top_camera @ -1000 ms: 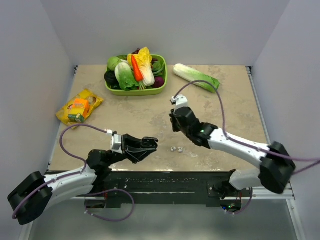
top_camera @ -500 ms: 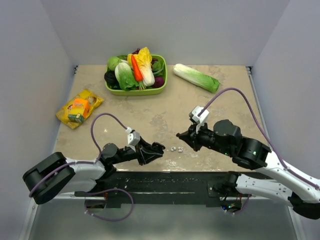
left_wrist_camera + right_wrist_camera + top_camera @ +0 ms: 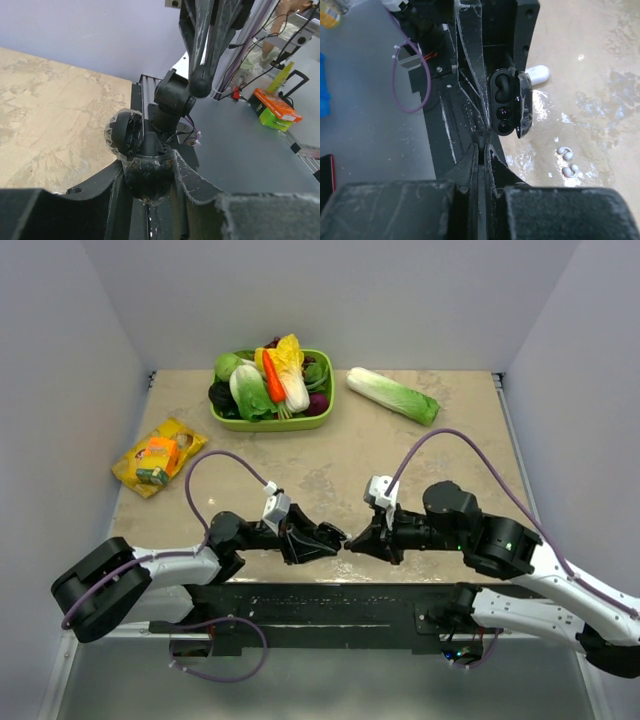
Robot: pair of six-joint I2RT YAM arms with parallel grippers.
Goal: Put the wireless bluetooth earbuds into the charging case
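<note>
My left gripper is shut on a small dark oval case. The case is wrapped in clear film, its hinged lid is open, and two dark sockets show. No clearly white case shows. My right gripper is shut with nothing visible between its fingers, and its tip is near the case's open side. Two tiny white earbuds lie on the table beside my right fingers. They are mostly hidden in the top view.
A small white rounded piece sits by the left gripper body; I cannot tell what it is. A green basket of vegetables, a cabbage and a yellow packet lie far back. The black rail runs along the near edge.
The left gripper has moved right with the dark case. The right gripper has swung left and down, and the two tips are now close together near the table's front edge.
</note>
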